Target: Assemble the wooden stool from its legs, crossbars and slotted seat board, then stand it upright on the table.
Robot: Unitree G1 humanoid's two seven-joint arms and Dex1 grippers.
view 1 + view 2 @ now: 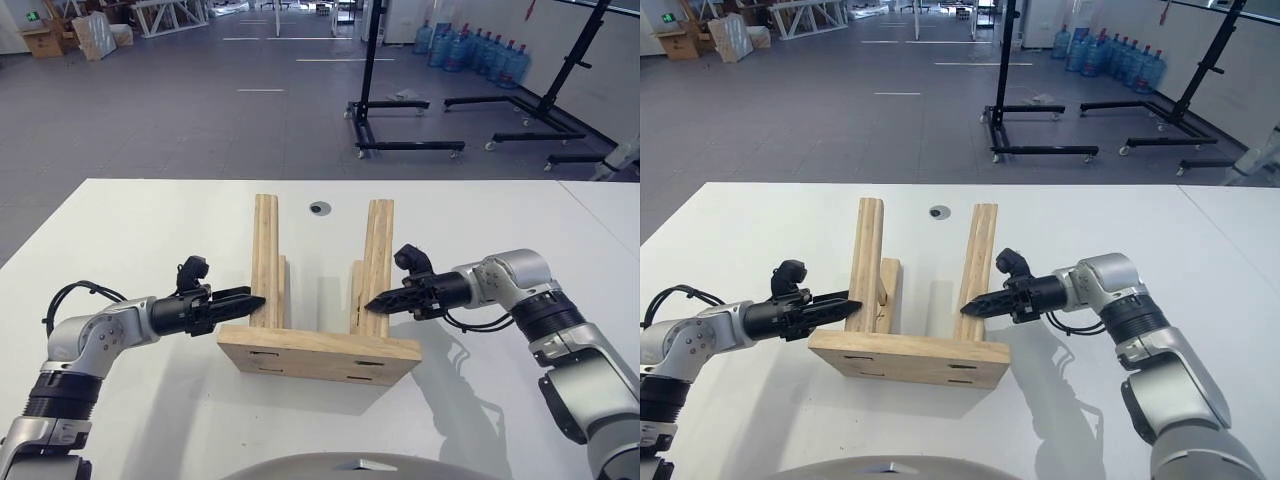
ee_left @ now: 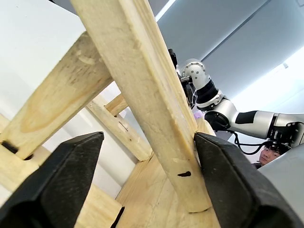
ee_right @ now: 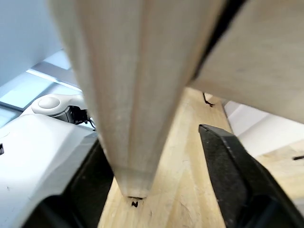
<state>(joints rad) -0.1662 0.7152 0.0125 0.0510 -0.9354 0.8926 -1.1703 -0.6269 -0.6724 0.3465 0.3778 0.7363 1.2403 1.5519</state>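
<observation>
- The stool (image 1: 318, 345) sits in the middle of the white table (image 1: 140, 230). It is put together but not standing on its legs.
- Its slotted seat board (image 1: 320, 362) is the part lowest in the frame, and four slots show in the face turned to the camera.
- The left leg (image 1: 264, 250) and right leg (image 1: 377, 250) run from the board toward the top of the frame. A short crossbar piece (image 1: 283, 290) shows just inside the left leg.
- The left gripper (image 1: 250, 300) comes in from the lower left and meets the left leg just above the board. In the left wrist view its fingers (image 2: 71, 180) are spread apart with the leg (image 2: 142, 85) between them.
- The right gripper (image 1: 375, 302) comes in from the right and meets the right leg at about the same height. Its fingers (image 3: 232, 161) are also apart, straddling the leg (image 3: 128, 95).
- A small round hole (image 1: 319, 208) lies in the table between the leg ends.
- Black wheeled stands (image 1: 400, 140) and blue water jugs (image 1: 475, 50) fill the upper right.
</observation>
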